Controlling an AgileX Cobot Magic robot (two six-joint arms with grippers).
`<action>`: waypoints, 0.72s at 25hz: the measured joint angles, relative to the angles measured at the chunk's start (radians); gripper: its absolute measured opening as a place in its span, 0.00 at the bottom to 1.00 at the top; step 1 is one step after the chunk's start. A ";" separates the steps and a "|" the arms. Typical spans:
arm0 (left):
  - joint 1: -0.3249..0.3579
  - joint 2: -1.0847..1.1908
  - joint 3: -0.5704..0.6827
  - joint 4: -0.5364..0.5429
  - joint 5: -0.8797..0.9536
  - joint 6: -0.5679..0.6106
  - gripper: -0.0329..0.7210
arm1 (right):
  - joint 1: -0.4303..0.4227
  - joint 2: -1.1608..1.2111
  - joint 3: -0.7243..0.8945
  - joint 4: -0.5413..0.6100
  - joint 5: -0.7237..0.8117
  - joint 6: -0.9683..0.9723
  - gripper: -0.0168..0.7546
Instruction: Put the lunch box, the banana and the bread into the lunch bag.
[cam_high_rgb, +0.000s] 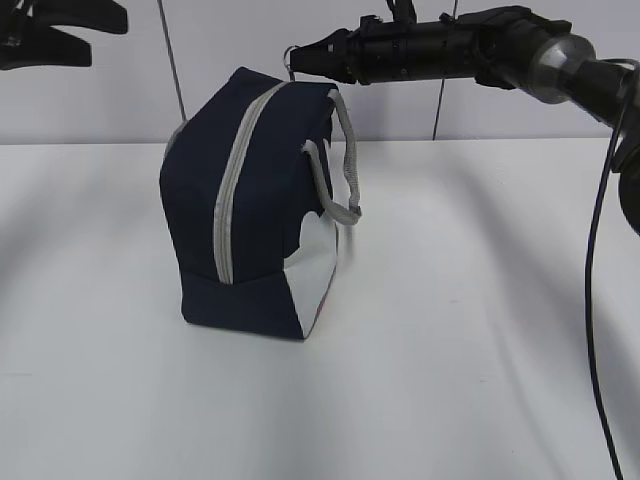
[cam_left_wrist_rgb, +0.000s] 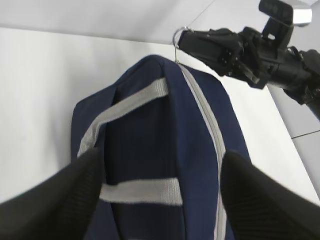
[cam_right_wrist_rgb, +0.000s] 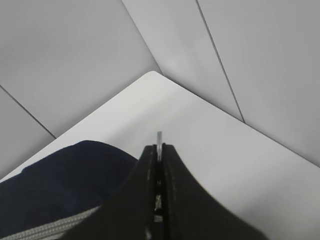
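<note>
Exterior view: boxy navy-blue fabric lunch bag (cam_high_rgb: 250, 200) with grey zipper upright on the white desk (cam_high_rgb: 470, 330); my right hand (cam_high_rgb: 300, 60) is pinched shut on the metal ring pull (cam_high_rgb: 291, 58) at its top corner, and the pull should run straight along the zipper track. Left wrist view: my left hand (cam_left_wrist_rgb: 160, 200) is spread wide in the air off to the left of the bag, holding nothing. Right wrist view: jaws together on the ring.

No readable text, labels, brands, numbers or signs are showing anywhere: the lunch bag (cam_high_rgb: 255, 200), the worktop (cam_high_rgb: 480, 350) and the arms are all appearing unmarked.
</note>
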 joint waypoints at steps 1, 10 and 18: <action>-0.012 0.038 -0.036 0.000 -0.002 0.000 0.69 | 0.000 0.000 0.000 0.000 0.000 0.000 0.00; -0.141 0.366 -0.381 0.019 0.036 -0.002 0.68 | 0.000 0.000 0.000 0.000 0.000 0.000 0.00; -0.151 0.525 -0.569 0.043 0.038 -0.023 0.66 | 0.000 0.000 0.000 -0.025 0.000 0.000 0.00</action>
